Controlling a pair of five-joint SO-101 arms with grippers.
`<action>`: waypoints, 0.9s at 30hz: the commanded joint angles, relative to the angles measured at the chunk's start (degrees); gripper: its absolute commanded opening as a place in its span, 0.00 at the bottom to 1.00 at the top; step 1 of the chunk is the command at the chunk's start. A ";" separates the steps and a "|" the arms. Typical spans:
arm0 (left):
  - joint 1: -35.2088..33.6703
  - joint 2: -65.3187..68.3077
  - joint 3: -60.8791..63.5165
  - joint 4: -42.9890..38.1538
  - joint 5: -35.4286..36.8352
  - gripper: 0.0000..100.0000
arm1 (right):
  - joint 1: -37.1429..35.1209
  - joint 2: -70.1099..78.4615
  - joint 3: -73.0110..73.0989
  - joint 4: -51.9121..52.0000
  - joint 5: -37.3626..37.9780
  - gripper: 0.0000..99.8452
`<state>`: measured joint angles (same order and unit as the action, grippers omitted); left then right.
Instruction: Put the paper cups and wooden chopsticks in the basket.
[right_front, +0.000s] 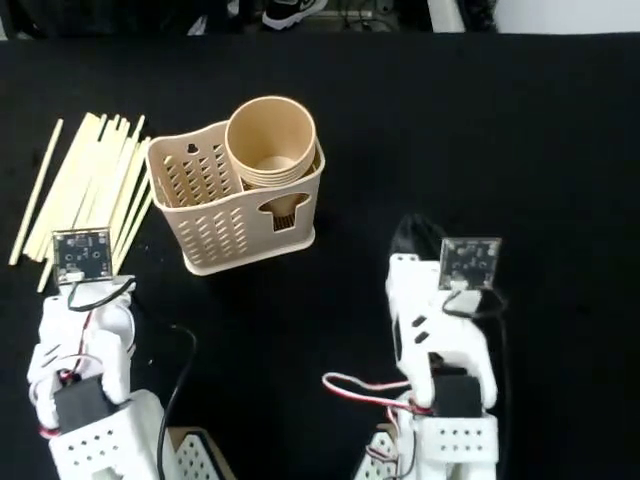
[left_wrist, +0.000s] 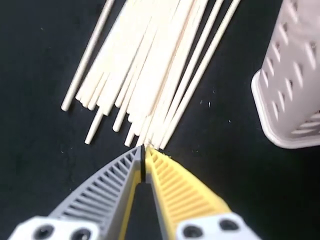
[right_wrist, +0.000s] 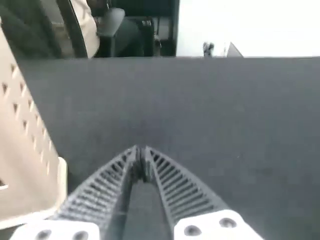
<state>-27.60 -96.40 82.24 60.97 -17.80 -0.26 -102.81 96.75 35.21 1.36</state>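
Note:
A beige slotted basket (right_front: 215, 215) stands at the table's middle left, with a stack of paper cups (right_front: 271, 140) inside its right end. Several wooden chopsticks (right_front: 95, 180) lie fanned out on the black cloth to the basket's left. In the left wrist view my left gripper (left_wrist: 144, 150) is shut, its tips right at the near ends of the chopsticks (left_wrist: 155, 65), with nothing held. My right gripper (right_wrist: 140, 152) is shut and empty over bare cloth, to the right of the basket (right_wrist: 25, 150). In the high view the right arm (right_front: 440, 320) sits at lower right.
The left arm (right_front: 85, 340) sits at the lower left of the high view. The basket's corner (left_wrist: 295, 85) shows to one side of the chopsticks. The black cloth (right_front: 500, 130) stretches wide to the right of the basket. Room clutter lies beyond the table's far edge.

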 joint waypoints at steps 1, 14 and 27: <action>-0.22 3.08 -8.48 2.11 0.44 0.03 | -3.60 -4.09 -0.13 6.07 0.53 0.02; -0.57 58.46 -43.65 0.18 0.00 0.21 | -5.80 -4.62 -0.22 9.49 0.53 0.02; -0.31 107.87 -83.74 1.58 0.00 0.23 | -5.80 -4.35 -0.22 9.49 0.53 0.02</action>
<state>-27.60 1.19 11.38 61.93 -17.80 -5.45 -103.08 96.75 44.26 1.36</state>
